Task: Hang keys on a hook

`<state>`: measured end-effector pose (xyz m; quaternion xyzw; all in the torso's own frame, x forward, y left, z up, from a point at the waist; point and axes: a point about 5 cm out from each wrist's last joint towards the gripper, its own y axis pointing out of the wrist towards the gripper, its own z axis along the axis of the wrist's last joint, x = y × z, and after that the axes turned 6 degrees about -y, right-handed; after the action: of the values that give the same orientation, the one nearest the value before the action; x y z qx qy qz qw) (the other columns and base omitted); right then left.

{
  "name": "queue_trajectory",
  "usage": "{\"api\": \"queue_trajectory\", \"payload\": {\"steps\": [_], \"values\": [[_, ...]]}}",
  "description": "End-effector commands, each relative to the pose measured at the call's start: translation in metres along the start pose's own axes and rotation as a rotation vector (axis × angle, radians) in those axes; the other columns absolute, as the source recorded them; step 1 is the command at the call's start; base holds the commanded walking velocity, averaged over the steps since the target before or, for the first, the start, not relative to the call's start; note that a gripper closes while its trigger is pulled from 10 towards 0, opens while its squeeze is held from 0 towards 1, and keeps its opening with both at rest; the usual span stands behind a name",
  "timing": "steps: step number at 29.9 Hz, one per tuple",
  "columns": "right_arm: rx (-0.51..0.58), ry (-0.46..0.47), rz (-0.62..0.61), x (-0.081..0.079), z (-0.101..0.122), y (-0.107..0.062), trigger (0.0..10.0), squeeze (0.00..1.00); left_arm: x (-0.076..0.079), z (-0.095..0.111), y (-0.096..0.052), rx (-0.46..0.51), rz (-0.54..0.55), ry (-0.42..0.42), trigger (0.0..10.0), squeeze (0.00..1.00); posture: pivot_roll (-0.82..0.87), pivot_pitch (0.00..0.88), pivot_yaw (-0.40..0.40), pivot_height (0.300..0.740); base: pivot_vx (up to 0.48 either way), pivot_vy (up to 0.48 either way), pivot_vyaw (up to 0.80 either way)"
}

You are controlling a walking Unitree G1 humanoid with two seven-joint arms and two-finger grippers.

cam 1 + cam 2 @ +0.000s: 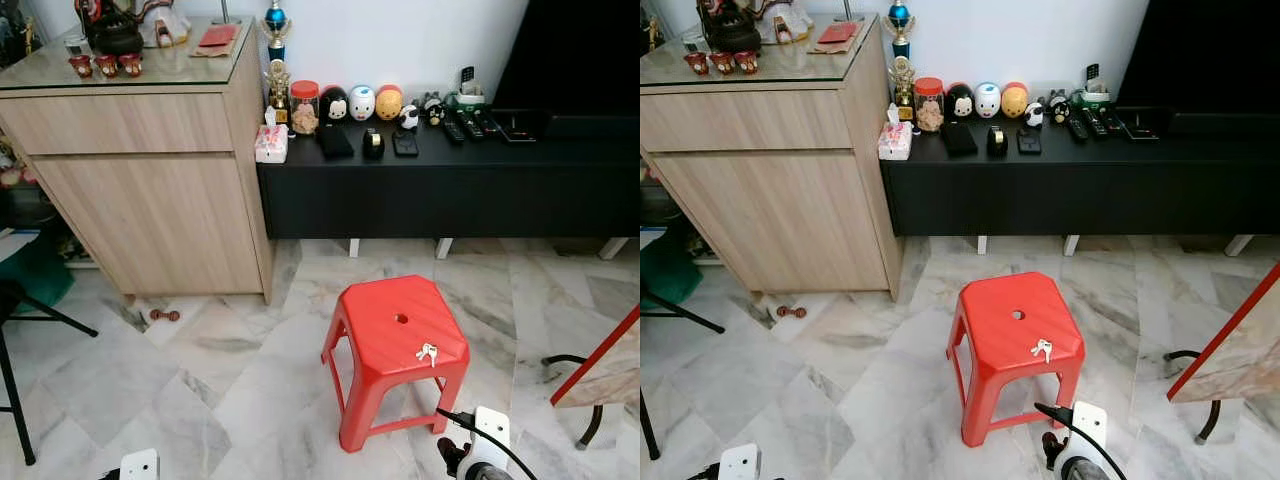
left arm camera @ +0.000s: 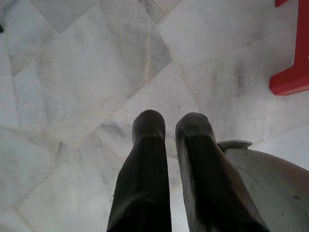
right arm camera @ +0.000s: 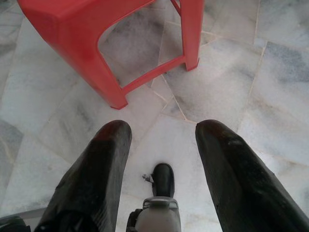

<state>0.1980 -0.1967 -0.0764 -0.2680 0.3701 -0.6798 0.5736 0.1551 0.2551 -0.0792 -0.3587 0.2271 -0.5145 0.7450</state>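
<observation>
1. The left gripper [image 2: 170, 126] hangs low over the marble floor [image 1: 230, 370], on the near left. Its two black fingers [image 2: 145, 159] are almost together, with just a thin gap, and they hold nothing.
2. The right gripper [image 3: 161, 145] hangs low on the near right, just in front of the red stool [image 1: 400, 335]. Its two black fingers [image 3: 96, 164] are spread wide apart. They hold nothing and touch nothing, and the floor shows between them.
3. The red stool stands on the floor a bit right of the middle. It has a small round hole in the top.
4. The keys [image 1: 428, 352] lie on top of the stool, near its front right corner. No gripper touches them.
5. A small brown thing [image 1: 164, 316] lies on the floor to the left, close to the foot of the wooden cabinet [image 1: 150, 190].
6. Farther back, the wooden cabinet stands on the left, with small things on its glass top.
7. A long black low cabinet [image 1: 450, 185] stands against the far wall to the right. On it are a jar [image 1: 304, 107], round toy heads [image 1: 362, 102] and remotes [image 1: 470, 125].
</observation>
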Motion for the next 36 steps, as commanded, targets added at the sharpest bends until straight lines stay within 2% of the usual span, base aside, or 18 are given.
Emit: {"api": "queue_trajectory", "payload": {"steps": [1, 6, 7, 9, 11, 15, 17, 20, 27, 31, 36], "values": [[-0.006, -0.006, 0.001, 0.0004, -0.0013, -0.0002, 10.0, 0.0, -0.0017, -0.0023, -0.0005, -0.016, 0.0, 0.019, 10.0, 0.0, 0.16, 0.0, -0.017, 0.74, 0.247, 0.0, 0.0], [-0.008, -0.027, 0.01, 0.0, -0.0004, 0.0, 10.0, 0.0, -0.0014, -0.0017, -0.0003, -0.014, 0.0, 0.019, 10.0, 0.0, 0.16, 0.0, -0.018, 0.74, 0.254, 0.0, 0.0], [-0.014, -0.007, 0.016, -0.0007, -0.001, 0.0, 10.0, 0.0, -0.0012, -0.0014, -0.0002, -0.014, 0.0, 0.018, 10.0, 0.0, 0.16, 0.0, -0.018, 0.74, 0.259, 0.0, 0.0], [-0.03, 0.091, 0.012, -0.0026, -0.0042, 0.0, 10.0, 0.0, -0.0008, -0.0008, 0.0, -0.013, -0.002, 0.019, 10.0, 0.0, 0.16, 0.0, -0.016, 0.74, 0.261, 0.0, 0.0], [-0.017, -0.004, 0.043, -0.0027, -0.0004, 0.0002, 10.0, 0.0, -0.0006, -0.0005, 0.0001, -0.013, -0.003, 0.02, 10.0, 0.0, 0.16, 0.0, -0.02, 0.74, 0.262, 0.0, 0.0], [-0.007, 0.029, 0.054, -0.0043, -0.0003, 0.0002, 10.0, 0.0, -0.0008, -0.0001, 0.0002, -0.013, -0.004, 0.02, 10.0, 0.0, 0.14, 0.0, -0.019, 0.74, 0.259, 0.0, 0.0], [-0.004, -0.059, 0.067, -0.0036, 0.0027, 0.0004, 10.0, 0.0, -0.0006, 0.0002, 0.0003, -0.013, -0.006, 0.021, 10.0, 0.0, 0.14, 0.0, -0.019, 0.74, 0.261, 0.0, 0.0], [-0.009, -0.077, 0.064, -0.0029, 0.003, 0.0004, 10.0, 0.0, -0.0005, 0.0003, 0.0003, -0.012, -0.006, 0.018, 10.0, 0.0, 0.15, 0.0, -0.02, 0.74, 0.263, 0.0, 0.0], [-0.008, -0.018, 0.033, -0.001, 0.0016, 0.0003, 10.0, 0.0, -0.0003, 0.0, 0.0003, -0.011, -0.002, 0.014, 10.0, 0.0, 0.16, 0.0, -0.019, 0.74, 0.263, 0.0, 0.0], [-0.013, 0.061, 0.015, -0.0011, -0.001, 0.0001, 10.0, 0.0, -0.0002, -0.0004, 0.0002, -0.011, -0.002, 0.011, 10.0, 0.0, 0.16, 0.0, -0.019, 0.74, 0.263, 0.0, 0.0], [-0.013, 0.052, 0.025, -0.0009, -0.0008, 0.0001, 10.0, 0.0, 0.0003, -0.0007, 0.0002, -0.011, -0.003, 0.01, 10.0, 0.0, 0.16, 0.0, -0.02, 0.74, 0.262, 0.0, 0.0]]}}
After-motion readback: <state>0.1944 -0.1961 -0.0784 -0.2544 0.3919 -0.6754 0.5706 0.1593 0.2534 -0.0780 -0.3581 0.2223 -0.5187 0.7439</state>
